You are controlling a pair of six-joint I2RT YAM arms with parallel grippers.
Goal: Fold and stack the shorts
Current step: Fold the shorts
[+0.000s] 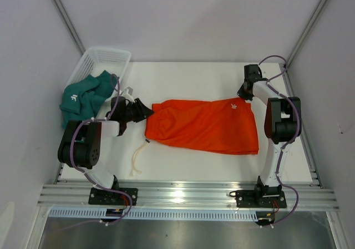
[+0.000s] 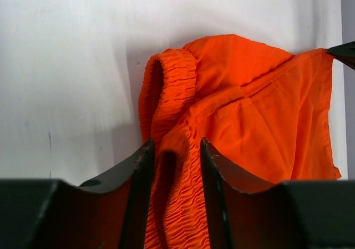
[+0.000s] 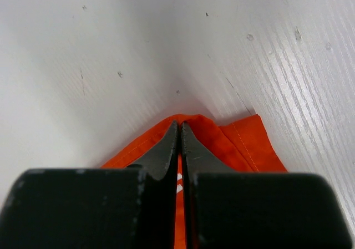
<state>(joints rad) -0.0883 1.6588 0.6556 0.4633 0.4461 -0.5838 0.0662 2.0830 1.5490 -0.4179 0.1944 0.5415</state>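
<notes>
Orange shorts: I see the orange shorts (image 1: 205, 128) spread flat across the middle of the table (image 1: 183, 77), waistband end at 9 o'clock, leg hems at 3 o'clock.

Left gripper: the left gripper (image 1: 141, 111) sits at the 9 o'clock edge of the orange shorts. From its wrist camera (image 2: 176, 146), the fingers (image 2: 138, 168) stand narrow with a bunch of gathered elastic waistband (image 2: 169, 93) between them, not yet clamped (the cloth doesn't fill the whole gap).

Right gripper: the right gripper (image 1: 242, 93) is at the 1 o'clock corner of the garment. On my wrist feed (image 3: 179, 131) the jaws are pressed almost together, with a thin fold of orange cloth (image 3: 233, 141) pinched in the slit, and a hemmed edge shows at 3 o'clock of the tips.

Drawstring: a pale drawstring (image 1: 137, 157) trails onto the table at 7 o'clock of the waistband.

Teal shorts: the teal shorts (image 1: 83, 96) lie crumpled at 9 to 10 o'clock of the left gripper, spilling over the near edge of the basket (image 1: 105, 55).

Basket: white mesh, in the table's 11 o'clock corner.
</notes>
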